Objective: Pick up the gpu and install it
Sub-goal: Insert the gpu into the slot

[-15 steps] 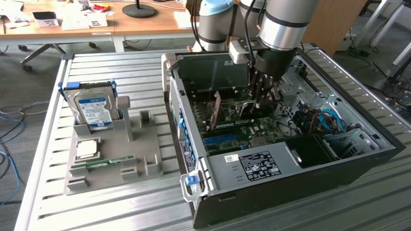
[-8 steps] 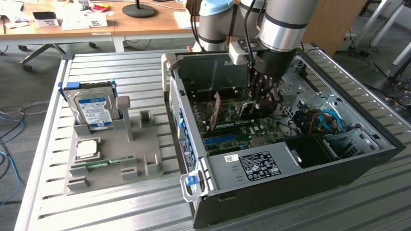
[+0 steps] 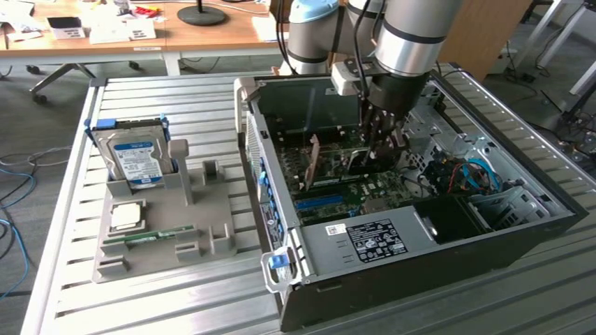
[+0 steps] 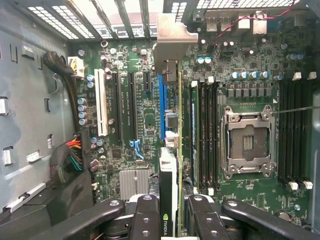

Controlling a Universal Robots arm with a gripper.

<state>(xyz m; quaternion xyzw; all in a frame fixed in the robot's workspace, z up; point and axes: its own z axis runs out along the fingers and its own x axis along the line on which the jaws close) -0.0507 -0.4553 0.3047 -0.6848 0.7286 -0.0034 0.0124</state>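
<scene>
My fingers (image 4: 146,215) are clamped on the gpu (image 4: 168,195), one black finger on each face. The card stands on edge between them, with its NVIDIA mark right at the grip. From there its thin green edge runs away from me to the silvery bracket (image 4: 172,35) at the far end, close to the vented rear wall of the case.

Directly under the card lies the motherboard (image 4: 260,192). The gpu runs lengthwise just beside the blue slot (image 4: 161,100). I cannot tell whether its lower edge is in a slot or only just above the board. On the other side of the card are black memory slots (image 4: 292,130) and the CPU socket (image 4: 247,142) with its metal frame.

In the exterior view, my arm (image 3: 410,35) comes down from the upper middle of the frame into the open computer case (image 3: 419,279), which lies on its side on the slatted metal worktop (image 3: 167,307). The card hangs upright in my grip near the frame's centre, inside the case.

Well apart, at the exterior view's left, a grey tray (image 3: 209,209) rests on the worktop. A hard drive (image 3: 135,157) with a blue label stands upright in it. A processor chip (image 3: 125,215) and a green RAM stick (image 3: 160,236) lie lower in the frame.

Farthest off, across the upper left of the frame, is a wooden desk (image 3: 214,35).
</scene>
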